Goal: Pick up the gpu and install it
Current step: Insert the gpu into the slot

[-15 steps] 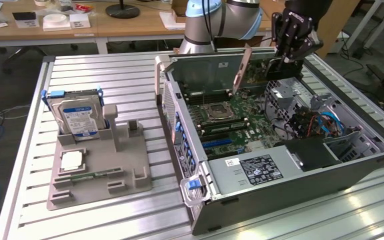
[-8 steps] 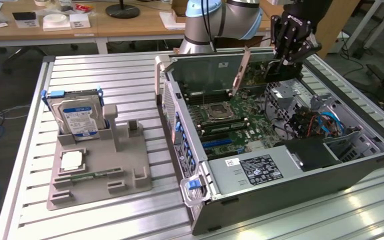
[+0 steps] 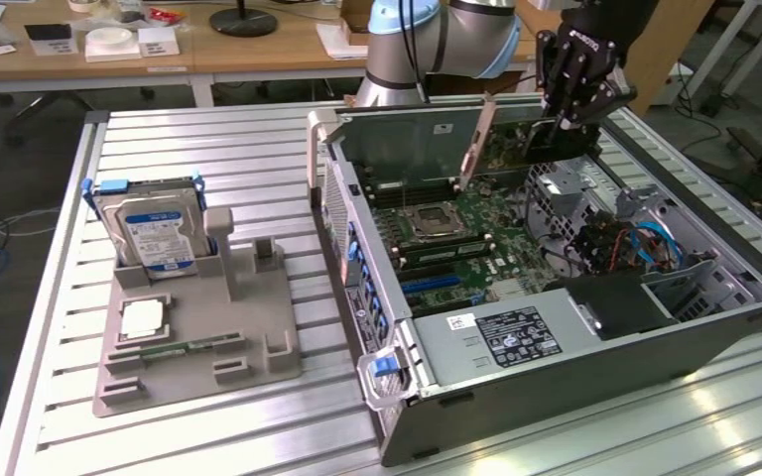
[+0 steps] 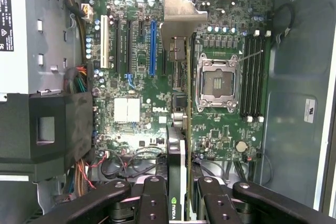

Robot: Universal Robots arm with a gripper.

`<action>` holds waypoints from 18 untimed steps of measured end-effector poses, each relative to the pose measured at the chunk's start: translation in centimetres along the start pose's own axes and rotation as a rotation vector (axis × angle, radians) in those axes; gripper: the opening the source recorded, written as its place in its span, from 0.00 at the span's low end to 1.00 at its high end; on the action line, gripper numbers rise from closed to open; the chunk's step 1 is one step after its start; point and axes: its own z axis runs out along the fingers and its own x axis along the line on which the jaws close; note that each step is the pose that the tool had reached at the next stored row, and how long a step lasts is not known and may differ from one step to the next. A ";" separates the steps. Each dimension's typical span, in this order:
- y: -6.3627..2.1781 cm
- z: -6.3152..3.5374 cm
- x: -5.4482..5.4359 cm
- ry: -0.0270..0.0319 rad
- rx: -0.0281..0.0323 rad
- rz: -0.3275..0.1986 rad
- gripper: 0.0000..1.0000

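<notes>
Exterior view: the arm's black pincer hangs over the far end of an open computer case that lies on its side on the slatted metal surface. The pincer is clamped on the gpu, which it holds on edge above the motherboard, with the card's silver bracket toward the exterior view's left. Whether the card's lower edge touches the board I cannot tell. Wrist view looks straight down the card: the gpu shows edge-on, its dark shroud squeezed between the pincer's fingers, and its metal bracket end reaches toward the vented back wall of the case. From there the card lines up over the strip of motherboard between the long blue slot and the empty processor socket. Well apart from the case, toward the exterior view's left, a grey holder tray carries an upright hard drive, a processor chip and a narrow memory stick.
</notes>
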 end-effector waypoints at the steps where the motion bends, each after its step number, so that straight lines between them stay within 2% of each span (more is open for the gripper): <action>1: 0.04 0.00 0.0 0.0000 0.0000 0.000 0.27; 8: 0.40 -0.01 0.0 0.0001 -0.0001 0.000 0.27; 18: 0.48 0.01 0.1 0.0001 -0.0001 0.000 0.27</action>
